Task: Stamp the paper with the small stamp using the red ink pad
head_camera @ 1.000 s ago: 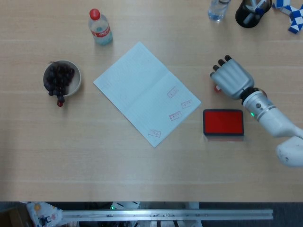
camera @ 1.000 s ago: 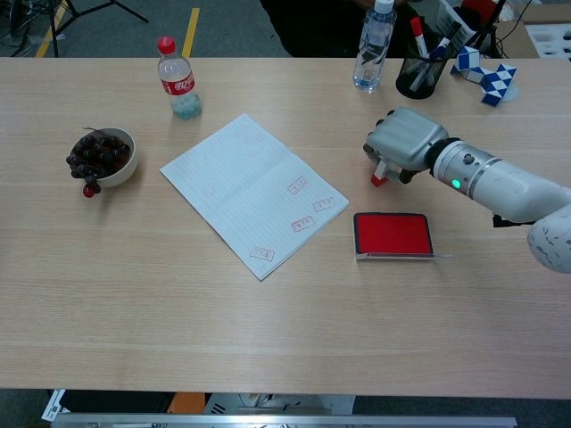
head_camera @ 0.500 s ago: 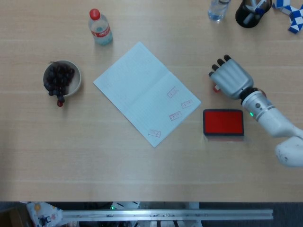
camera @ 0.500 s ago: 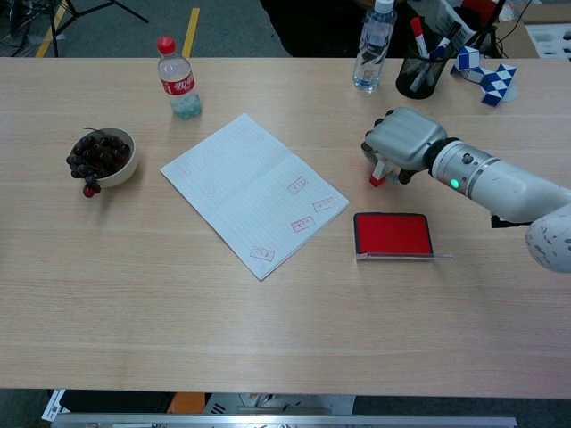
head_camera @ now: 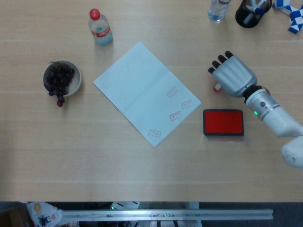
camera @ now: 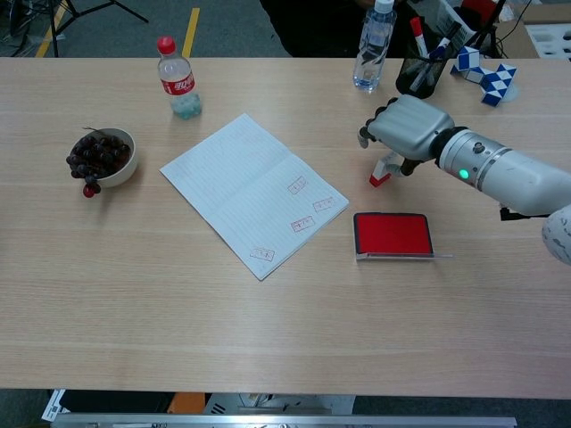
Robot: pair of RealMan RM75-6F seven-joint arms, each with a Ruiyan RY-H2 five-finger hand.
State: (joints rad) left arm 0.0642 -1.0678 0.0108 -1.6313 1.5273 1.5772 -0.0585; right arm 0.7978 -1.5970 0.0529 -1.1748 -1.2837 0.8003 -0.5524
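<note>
The white lined sheet of paper (camera: 252,190) lies flat mid-table with a few red stamp marks near its right edge. Right of it sits the open red ink pad (camera: 393,234). Just behind that, the right hand (camera: 407,127) hovers over the small red-and-white stamp (camera: 381,173), fingers curled; can't tell whether it's actually gripping it.

lab-like room: taped floor (camera: 190,31), tripod legs (camera: 80,13), long wooden table (camera: 268,330)

bottle (camera: 176,78) label and paper (head_camera: 142,90) stamps, none legible
</note>
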